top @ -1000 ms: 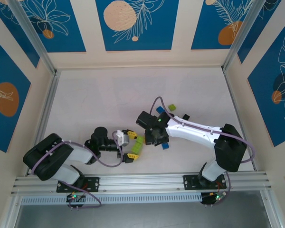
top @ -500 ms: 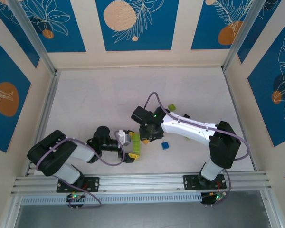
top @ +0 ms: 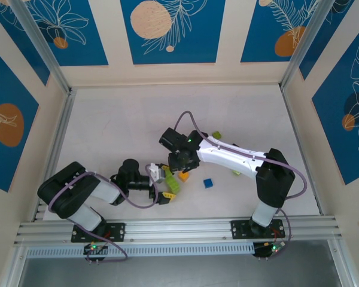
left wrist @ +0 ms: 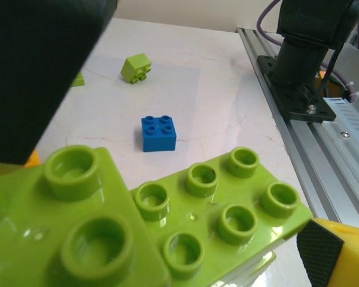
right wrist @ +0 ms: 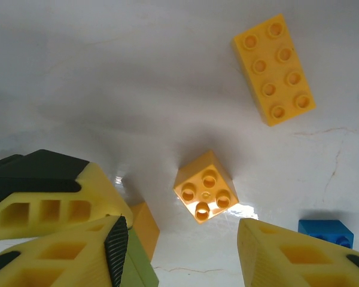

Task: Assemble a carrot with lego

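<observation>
**Top view**
- desk: pale, walled on three sides
- left claw: near left, fingers spread wide; lime bricks lie between them; whether the fingers touch the bricks cannot be told
- right claw: just beyond the left claw, pointing down at the desk
- small orange brick: just beside the right claw
- blue brick: alone on the desk, near, to the right
- loose lime brick: farther back, beside the right arm

**Left wrist view**
- lime bricks: fill the foreground, studs up; a thicker one at the left overlaps a long eight-stud one
- yellow finger: black pad, at the lower right, just beside the long brick's end
- blue brick: four studs, flat on the desk, apart from the rest
- loose lime brick: tilted, farther off
- dark blurred bulk: upper left
- arm base: bolted on the rail at the right

**Right wrist view**
- right claw: fingers stand apart with bare desk between them, pinching nothing
- small orange brick: four studs, tilted, on the desk just ahead of the gap
- long orange brick: eight studs, flat, well beyond
- blue brick: partly hidden behind the right-hand finger
- of the left claw, one yellow finger: black-backed, at the left
- lime edge: just beside the right claw's left-hand finger
</observation>
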Robot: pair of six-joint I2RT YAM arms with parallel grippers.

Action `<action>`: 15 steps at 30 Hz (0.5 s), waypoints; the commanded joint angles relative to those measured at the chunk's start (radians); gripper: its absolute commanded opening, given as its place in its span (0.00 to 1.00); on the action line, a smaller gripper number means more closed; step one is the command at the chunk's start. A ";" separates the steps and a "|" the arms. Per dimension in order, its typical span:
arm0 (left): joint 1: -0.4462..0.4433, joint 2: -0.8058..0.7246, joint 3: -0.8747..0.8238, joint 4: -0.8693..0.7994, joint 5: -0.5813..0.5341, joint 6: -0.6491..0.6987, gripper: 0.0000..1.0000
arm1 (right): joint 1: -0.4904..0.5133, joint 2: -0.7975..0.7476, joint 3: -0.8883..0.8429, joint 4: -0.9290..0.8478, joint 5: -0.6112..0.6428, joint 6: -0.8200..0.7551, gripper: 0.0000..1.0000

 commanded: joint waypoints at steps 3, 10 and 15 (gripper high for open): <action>0.018 0.003 0.009 0.050 -0.006 0.007 0.99 | 0.009 0.016 0.036 0.030 -0.056 -0.060 0.53; 0.021 0.005 0.012 0.048 -0.022 0.004 0.99 | 0.024 0.019 0.050 0.032 -0.089 -0.083 0.53; 0.024 0.002 0.011 0.050 -0.031 0.002 0.99 | 0.040 0.023 0.068 0.023 -0.096 -0.098 0.53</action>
